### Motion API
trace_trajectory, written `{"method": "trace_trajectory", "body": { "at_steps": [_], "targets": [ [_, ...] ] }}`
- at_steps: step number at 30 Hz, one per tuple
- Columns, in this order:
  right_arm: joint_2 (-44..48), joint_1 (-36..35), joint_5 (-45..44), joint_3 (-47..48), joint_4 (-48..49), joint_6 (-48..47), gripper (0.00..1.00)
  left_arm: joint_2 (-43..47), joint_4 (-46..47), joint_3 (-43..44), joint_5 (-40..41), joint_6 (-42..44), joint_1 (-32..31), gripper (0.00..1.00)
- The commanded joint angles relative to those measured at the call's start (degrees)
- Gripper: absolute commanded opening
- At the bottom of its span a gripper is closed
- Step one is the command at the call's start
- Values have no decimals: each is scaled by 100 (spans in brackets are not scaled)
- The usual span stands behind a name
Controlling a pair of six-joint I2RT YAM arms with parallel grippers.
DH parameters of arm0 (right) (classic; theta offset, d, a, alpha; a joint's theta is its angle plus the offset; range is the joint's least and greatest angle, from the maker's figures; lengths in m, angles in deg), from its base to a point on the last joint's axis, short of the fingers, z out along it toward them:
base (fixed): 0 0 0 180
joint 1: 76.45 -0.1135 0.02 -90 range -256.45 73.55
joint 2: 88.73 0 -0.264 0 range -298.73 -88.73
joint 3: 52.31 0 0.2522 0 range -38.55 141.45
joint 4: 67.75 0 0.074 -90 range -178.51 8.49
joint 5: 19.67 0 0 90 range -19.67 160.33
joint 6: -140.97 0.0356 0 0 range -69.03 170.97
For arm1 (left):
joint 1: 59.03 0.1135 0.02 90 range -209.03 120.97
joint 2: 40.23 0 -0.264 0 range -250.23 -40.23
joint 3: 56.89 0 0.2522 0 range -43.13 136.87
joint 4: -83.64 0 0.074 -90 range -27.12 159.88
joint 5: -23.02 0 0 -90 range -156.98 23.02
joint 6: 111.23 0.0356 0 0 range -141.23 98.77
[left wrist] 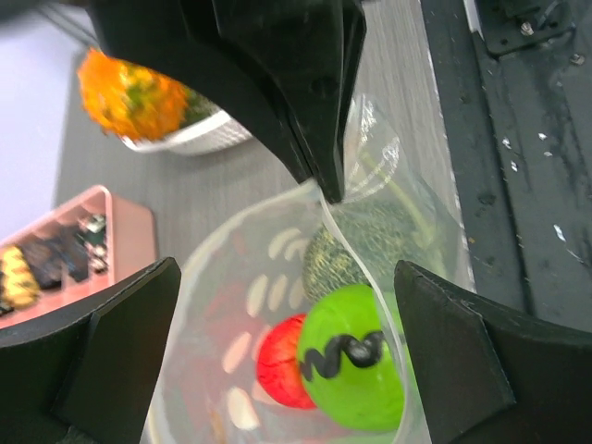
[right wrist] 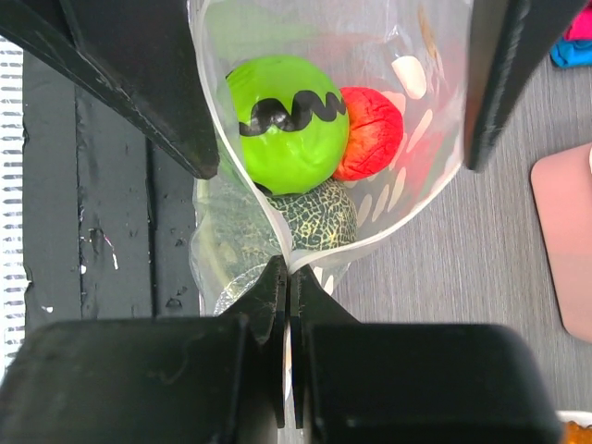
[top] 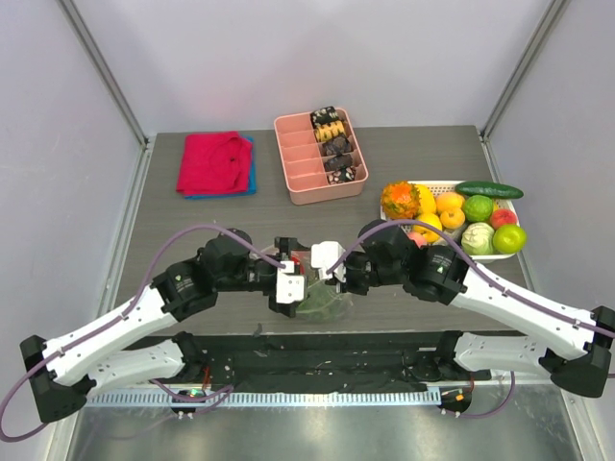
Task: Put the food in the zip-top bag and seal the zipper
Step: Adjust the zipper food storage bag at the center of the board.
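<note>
Near edge, middle: the right black gripper [right wrist: 288, 268] is pinched tight on the rim of the clear polka-dot zip-top bag [right wrist: 421, 157]. The left black gripper [left wrist: 287, 277] has its fingers spread wide either side of the gaping mouth. Inside sit a bright green ball [right wrist: 287, 125], red fruit [right wrist: 370, 134] and netted yellow-green melon [right wrist: 314, 217]. Far edge: pink snack tray [top: 298, 173], red cloth [top: 213, 161].

The zip-top bag [right wrist: 416, 185] is clear, glossy plastic film. The round green fruit [right wrist: 287, 129] looks smooth and shiny, the red fruit [right wrist: 370, 134] matt and ridged. The table [right wrist: 462, 277] shows matt grey woodgrain.
</note>
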Motion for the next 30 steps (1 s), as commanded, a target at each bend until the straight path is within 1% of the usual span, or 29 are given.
{"method": "trace_trajectory", "body": {
  "at_steps": [1, 5, 8, 9, 12, 13, 15, 18, 19, 21, 22, 23, 24, 25, 26, 27, 28, 29, 30],
  "targets": [
    [210, 44, 26, 3, 127, -29, 1, 156, 886, -169, 50, 552, -116, 100],
    [272, 132, 167, -32, 118, 41, 1, 253, 1037, -381, 112, 895, -204, 100],
    [333, 176, 342, -41, 110, -73, 1, 51, 967, -328, 94, 966, -204, 100],
    [351, 176, 378, -50, 110, -239, 1, -1, 958, -302, 59, 948, -204, 100],
    [413, 176, 597, -85, -57, -634, 1, -230, 1203, -249, 120, 590, -204, 100],
    [421, 176, 624, -59, -136, -940, 1, -361, 1204, -180, 129, 388, -204, 100],
    [352, 185, 642, 11, -312, -1171, 1, -450, 1178, -144, 121, 298, -204, 95],
    [290, 185, 493, 126, -330, -1277, 1, -529, 968, -38, 103, 245, -204, 74],
    [298, 185, 466, 126, -313, -1286, 1, -538, 889, -3, 68, 210, -204, 59],
    [342, 185, 413, 108, -277, -1286, 1, -538, 739, 58, 76, 9, -204, 44],
    [369, 176, 387, 56, -251, -1251, 1, -529, 712, 58, 85, -62, -204, 29],
    [412, 185, 335, 21, -120, -1103, 1, -521, 669, 67, 112, -123, -195, 21],
    [456, 194, 116, -23, -15, -971, 3, -503, 625, 67, 129, -298, -195, 15],
    [552, 185, -25, -102, 91, -831, 14, -485, 598, 67, 138, -378, -186, 5],
    [614, 228, -174, -129, 309, -690, 26, -477, 572, 67, 234, -466, -186, 0],
    [667, 281, -367, -155, 390, -410, 39, -459, 572, 59, 278, -667, -169, 0],
    [816, 343, -430, -156, 469, -268, 61, -450, 554, 58, 305, -773, -90, 0],
    [878, 517, -431, -138, 557, -84, 68, -450, 537, 76, 305, -879, -29, 0],
    [957, 615, -439, -94, 593, 257, 78, -433, 528, 67, 340, -1097, 33, 0]
  ]
}}
